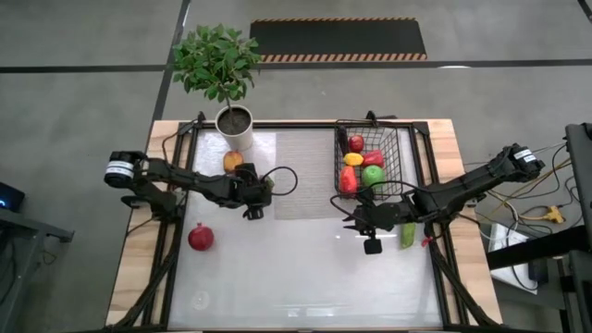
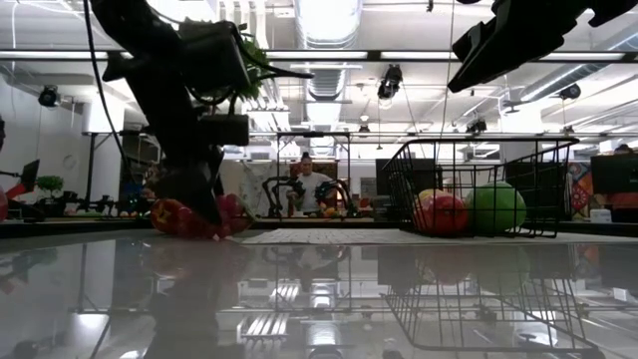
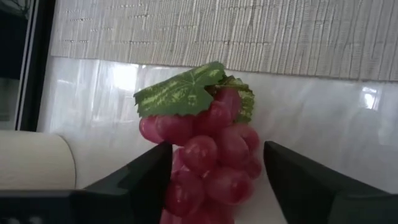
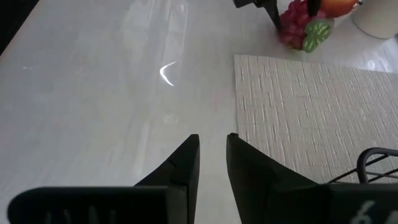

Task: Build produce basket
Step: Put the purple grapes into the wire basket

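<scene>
Left end effector, open, straddles the grapes on the counter, ready to close (right end effector idles nearly shut beside the basket).

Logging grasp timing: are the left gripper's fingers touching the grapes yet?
Cannot tell. In the left wrist view the left gripper is open around the grapes; one finger overlaps them.

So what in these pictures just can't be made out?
- Grapes: the high view hides them under the left gripper; the left wrist view's bottom edge cuts off whether the fingers touch them.
- Basket contents: wire and stacked produce may hide pieces underneath.
- Green piece: partly under the right arm in the high view, too small to name.
- Person: small and far off in the low view.
</scene>
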Controlling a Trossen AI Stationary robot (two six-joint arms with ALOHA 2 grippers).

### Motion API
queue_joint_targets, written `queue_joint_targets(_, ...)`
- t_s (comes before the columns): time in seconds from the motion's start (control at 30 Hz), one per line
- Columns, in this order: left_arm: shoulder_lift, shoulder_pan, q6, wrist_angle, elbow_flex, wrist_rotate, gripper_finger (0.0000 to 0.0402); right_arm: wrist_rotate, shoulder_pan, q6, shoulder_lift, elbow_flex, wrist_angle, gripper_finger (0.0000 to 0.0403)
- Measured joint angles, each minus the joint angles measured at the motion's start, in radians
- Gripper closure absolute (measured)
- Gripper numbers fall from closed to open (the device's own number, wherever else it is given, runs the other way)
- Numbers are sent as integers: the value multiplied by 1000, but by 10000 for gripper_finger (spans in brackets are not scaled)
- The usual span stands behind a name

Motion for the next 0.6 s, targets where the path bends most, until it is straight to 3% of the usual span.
queue_joint_targets(0.3,-8,0,-2,24,0,0,263,0,0,1,0,0,4,335)
queue_joint_targets(0.6,-8,0,-4,68,-1,-13,315,0,0,1,0,-2,5,335)
